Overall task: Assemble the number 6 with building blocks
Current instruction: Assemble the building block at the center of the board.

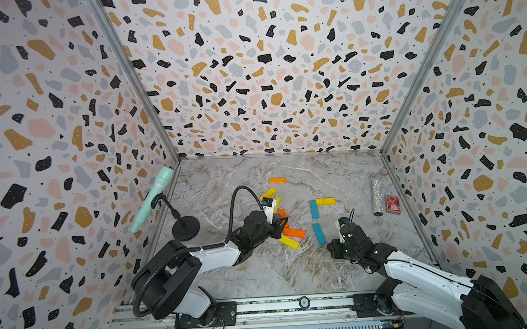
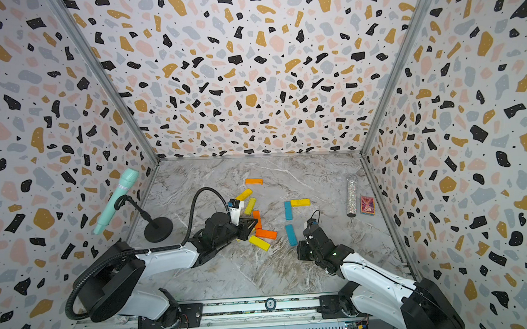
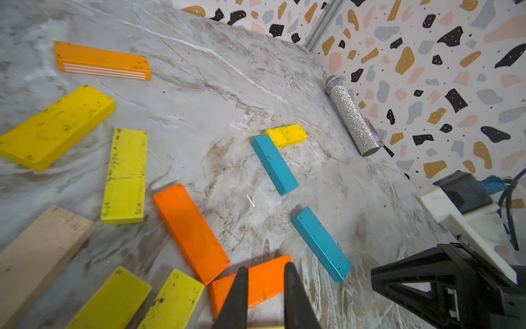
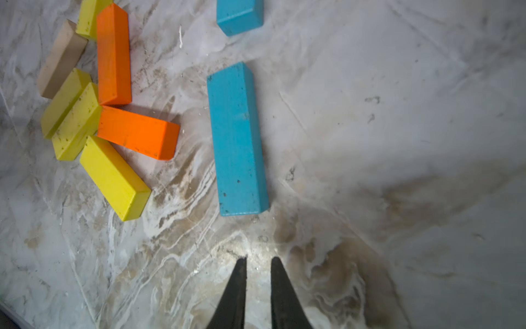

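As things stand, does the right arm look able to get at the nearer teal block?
Probably yes: the nearer teal block lies flat just ahead of the right tool, only bare table between; the nearest orange block lies clear to its side.

Robot test booth in a lab: terrazzo-patterned walls (image 1: 267, 79) on aluminium framing enclose a marble-look tabletop (image 1: 261, 272), with two robot arms (image 1: 217, 256) mounted on a metal rail (image 1: 262, 305) in front.
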Controlling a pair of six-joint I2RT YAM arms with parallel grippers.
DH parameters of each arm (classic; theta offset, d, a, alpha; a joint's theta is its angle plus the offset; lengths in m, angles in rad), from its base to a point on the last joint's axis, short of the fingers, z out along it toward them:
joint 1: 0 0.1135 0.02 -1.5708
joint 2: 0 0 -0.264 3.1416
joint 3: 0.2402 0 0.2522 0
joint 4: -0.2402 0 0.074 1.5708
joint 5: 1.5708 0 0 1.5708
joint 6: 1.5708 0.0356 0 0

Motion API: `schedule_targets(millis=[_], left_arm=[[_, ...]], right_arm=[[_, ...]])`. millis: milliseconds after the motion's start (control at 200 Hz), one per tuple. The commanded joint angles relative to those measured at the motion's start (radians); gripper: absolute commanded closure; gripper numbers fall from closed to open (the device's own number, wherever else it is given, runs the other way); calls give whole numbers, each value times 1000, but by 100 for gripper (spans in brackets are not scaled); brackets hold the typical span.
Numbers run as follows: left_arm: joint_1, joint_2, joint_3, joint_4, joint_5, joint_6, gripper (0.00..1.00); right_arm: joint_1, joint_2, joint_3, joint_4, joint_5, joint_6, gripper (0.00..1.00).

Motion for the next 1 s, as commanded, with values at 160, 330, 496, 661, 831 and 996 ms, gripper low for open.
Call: schedule_targets(millis=[160,330,496,661,831,996], left_arm=[[-110,119,142,-36,-62,-57,89],[-134,198,212,-108,-68,-64,96],[-152,272,274,-163,-48,-68,100],[-165,327,318,-197,-23,-65,100],[-177,387,380,-252,-8,-44,100],[-180,433,415,-264,-8,-40,100]], right_arm=[[4,35,-30,91,-60,6,83],[2,42,-52,135,-65,4,84],[-1,28,-81,173,-70,10,85],[-1,38,-104,212,-78,14,87],[-8,53,-123,255,-80,14,88],[-16,82,-127,291,-87,9,89]])
